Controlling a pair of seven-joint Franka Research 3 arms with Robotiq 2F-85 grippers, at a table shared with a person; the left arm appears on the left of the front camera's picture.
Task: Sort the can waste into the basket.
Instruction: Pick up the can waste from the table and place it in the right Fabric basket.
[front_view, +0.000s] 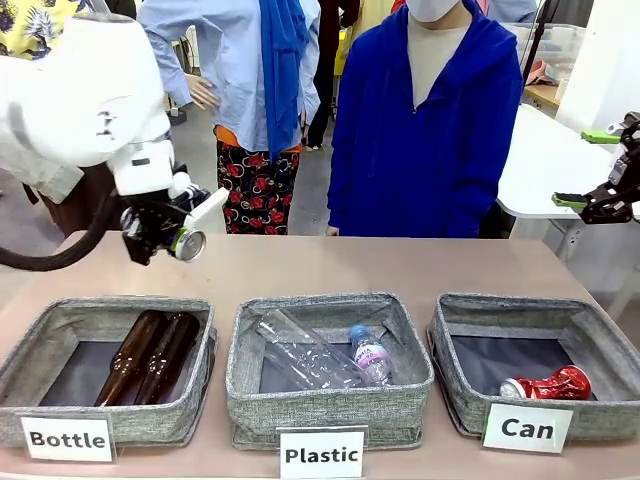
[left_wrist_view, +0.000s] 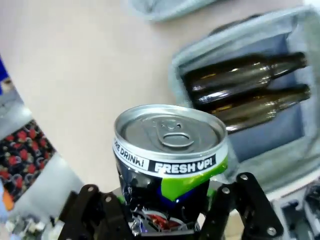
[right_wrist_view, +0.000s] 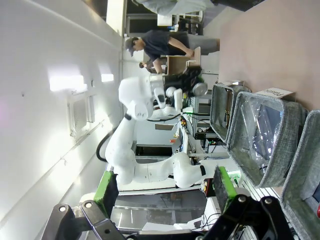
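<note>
Gripping the dark can (left_wrist_view: 170, 165) around its lower body, left pincer (left_wrist_view: 167, 220) sitting nearest the lens in the left wrist view, black fingers (left_wrist_view: 250, 205) closed at 5 and 7 o'clock of the silver lid, pull tab facing the camera. Reading as light, thin-walled and smooth: likely empty, easily dented if squeezed harder, and slippery on the printed side, so holding across the mid-body rather than the rims looking the safer place. Hanging high above the desk (front_view: 330, 265) at about 9 o'clock in the front view, dark can (front_view: 187, 243) pointing its silver end toward the camera, just beyond the far edge of the Bottle basket (front_view: 60, 345) holding two brown bottles (front_view: 148, 355).

Lying already in the Can basket (front_view: 600, 425) at 4 o'clock, crushed red can (front_view: 545, 385), against the near wall by the white Can sign (front_view: 527, 428). Standing between the two, Plastic basket (front_view: 330, 405) with clear bottles (front_view: 320, 355).

Waiting at 3 o'clock, well clear of the desk, right pincer (front_view: 590, 168), green pads spread wide apart and holding nothing.

Needing a long carry across all three baskets, then a low release to avoid bouncing such a light can out.
</note>
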